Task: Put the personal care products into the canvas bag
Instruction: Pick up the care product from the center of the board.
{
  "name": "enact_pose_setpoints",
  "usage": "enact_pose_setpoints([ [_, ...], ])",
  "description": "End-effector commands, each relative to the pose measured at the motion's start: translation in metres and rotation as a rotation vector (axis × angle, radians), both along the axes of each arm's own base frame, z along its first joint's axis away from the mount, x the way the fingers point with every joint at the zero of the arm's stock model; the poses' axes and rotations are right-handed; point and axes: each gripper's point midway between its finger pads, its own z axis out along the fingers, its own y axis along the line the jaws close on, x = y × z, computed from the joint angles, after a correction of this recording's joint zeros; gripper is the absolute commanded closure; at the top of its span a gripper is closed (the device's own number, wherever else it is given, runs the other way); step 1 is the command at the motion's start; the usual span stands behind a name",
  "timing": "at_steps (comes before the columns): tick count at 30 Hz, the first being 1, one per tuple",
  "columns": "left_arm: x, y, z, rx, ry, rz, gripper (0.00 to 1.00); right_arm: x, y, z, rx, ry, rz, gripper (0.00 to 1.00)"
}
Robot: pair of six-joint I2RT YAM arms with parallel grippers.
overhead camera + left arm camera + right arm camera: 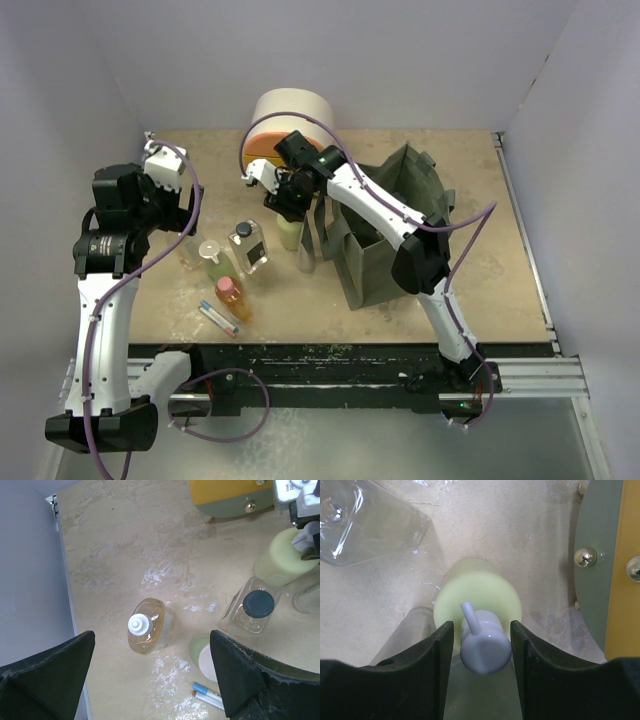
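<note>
The pale green white-pump bottle (pixel 290 233) stands left of the olive canvas bag (pixel 390 235). My right gripper (pixel 290 195) is open; in its wrist view the gripper (pixel 481 645) straddles the white pump head (pixel 485 650) closely, the bottle (pixel 485 592) on the table. My left gripper (pixel 145 215) hangs open and empty over a clear amber white-capped bottle (pixel 146 630) (pixel 190 255). Near it are the green white-capped bottle (pixel 215 266) (pixel 204 655), a clear square black-capped bottle (pixel 248 245) (pixel 255 607), the orange pink-capped bottle (pixel 230 298) and the slim grey bottle (pixel 305 250).
The round cream, orange and yellow drawer unit (pixel 290 120) stands behind the pump bottle, close to my right gripper (pixel 610 565). Two thin blue-tipped tubes (pixel 218 318) (pixel 210 692) lie at the front. A wall runs along the table's left edge (pixel 30 580).
</note>
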Motion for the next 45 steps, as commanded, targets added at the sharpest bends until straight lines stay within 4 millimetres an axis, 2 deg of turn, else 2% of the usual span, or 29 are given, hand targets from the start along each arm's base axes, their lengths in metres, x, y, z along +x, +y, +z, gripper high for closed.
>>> enact_pose_setpoints([
  [1, 0.002, 0.000, 0.011, 0.001, -0.053, -0.006, 0.01, 0.003, 0.008, 0.008, 0.041, -0.005, 0.005, 0.48],
  [10, 0.001, -0.001, 0.007, -0.005, -0.047, -0.014, 0.01, 0.003, 0.009, 0.014, 0.051, -0.011, 0.007, 0.55],
  [21, 0.001, -0.002, 0.007, -0.004, -0.049, -0.017, 0.01, 0.002, 0.007, 0.025, 0.056, -0.027, 0.006, 0.47],
  [27, 0.001, -0.001, 0.007, -0.001, -0.050, -0.014, 0.01, 0.002, 0.005, 0.023, 0.048, -0.029, 0.006, 0.52],
  [30, 0.000, -0.001, 0.007, -0.001, -0.052, -0.015, 0.01, 0.003, 0.005, 0.023, 0.044, -0.032, 0.006, 0.58],
  [33, 0.000, -0.001, 0.007, 0.000, -0.050, -0.014, 0.01, 0.003, 0.004, 0.026, 0.047, -0.037, 0.004, 0.67],
  [39, 0.002, 0.000, 0.011, -0.001, -0.055, -0.012, 0.01, 0.005, 0.004, 0.050, 0.079, -0.086, -0.002, 0.98],
  [45, 0.003, -0.001, 0.013, -0.003, -0.055, -0.011, 0.01, 0.005, 0.006, 0.092, 0.159, -0.146, -0.012, 1.00],
])
